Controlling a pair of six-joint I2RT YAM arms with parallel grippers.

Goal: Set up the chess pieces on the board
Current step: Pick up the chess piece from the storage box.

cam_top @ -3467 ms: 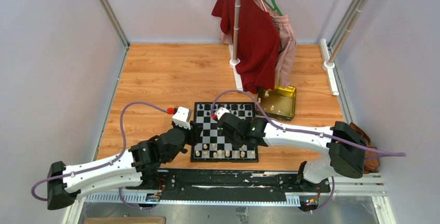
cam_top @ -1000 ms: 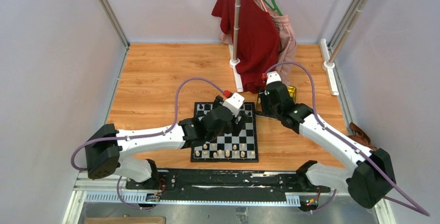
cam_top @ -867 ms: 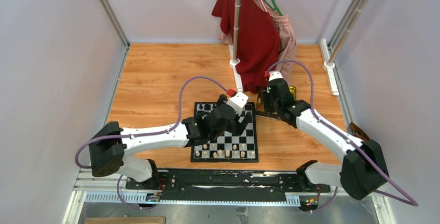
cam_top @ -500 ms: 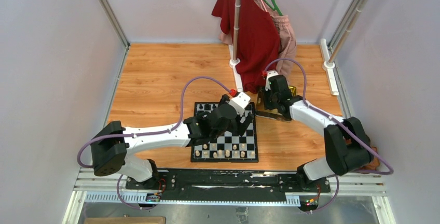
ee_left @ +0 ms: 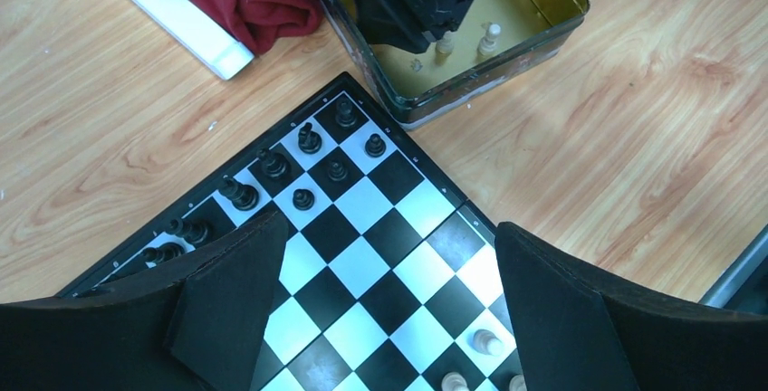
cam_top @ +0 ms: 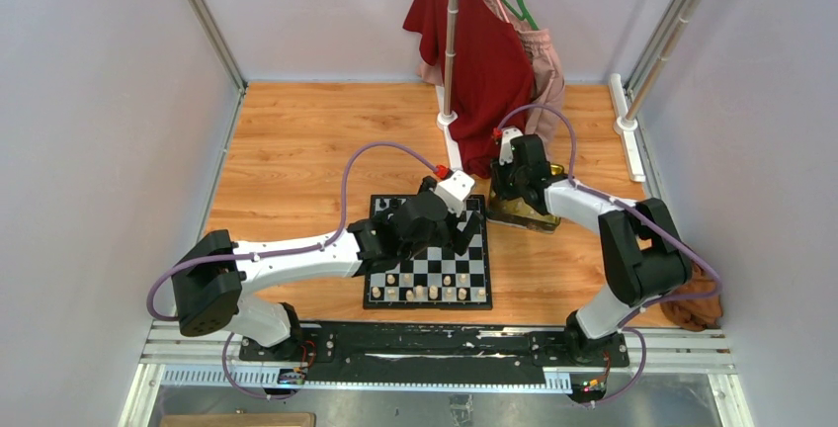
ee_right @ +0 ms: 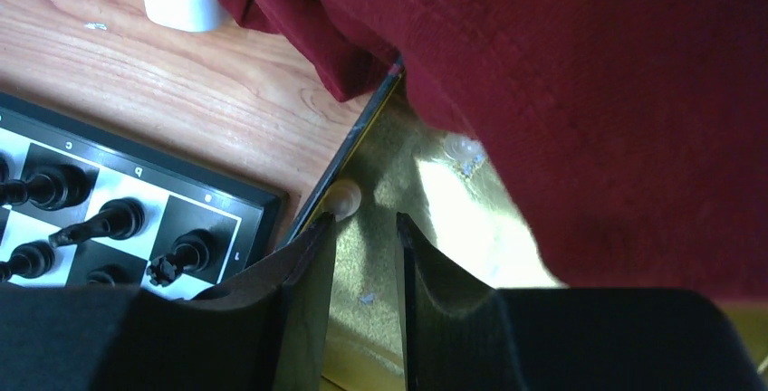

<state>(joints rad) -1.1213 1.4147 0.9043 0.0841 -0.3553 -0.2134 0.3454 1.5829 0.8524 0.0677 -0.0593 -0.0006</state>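
Wooden tabletop (cam_top: pixel 296 150) carries the board (ee_left: pixel 380 264), cream chess pieces (cam_top: pixel 433 293) on its near rows, left gripper (ee_left: pixel 388 255) hovering over mid-board, wide open and empty, black pieces (ee_left: pixel 308 140) on the far rows, and right gripper (ee_right: pixel 365 221) beyond, inside the gold tin (ee_left: pixel 489 74), fingers narrowly parted, gripping nothing.

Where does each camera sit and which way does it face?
Top external: high behind the robot, looking down; left arm and right arm show.
Left wrist: over the board, facing its far corner and the tin; open left gripper shows.
Right wrist: low at the tin's rim, facing in; right gripper shows.
Shared: all three see board and tin.
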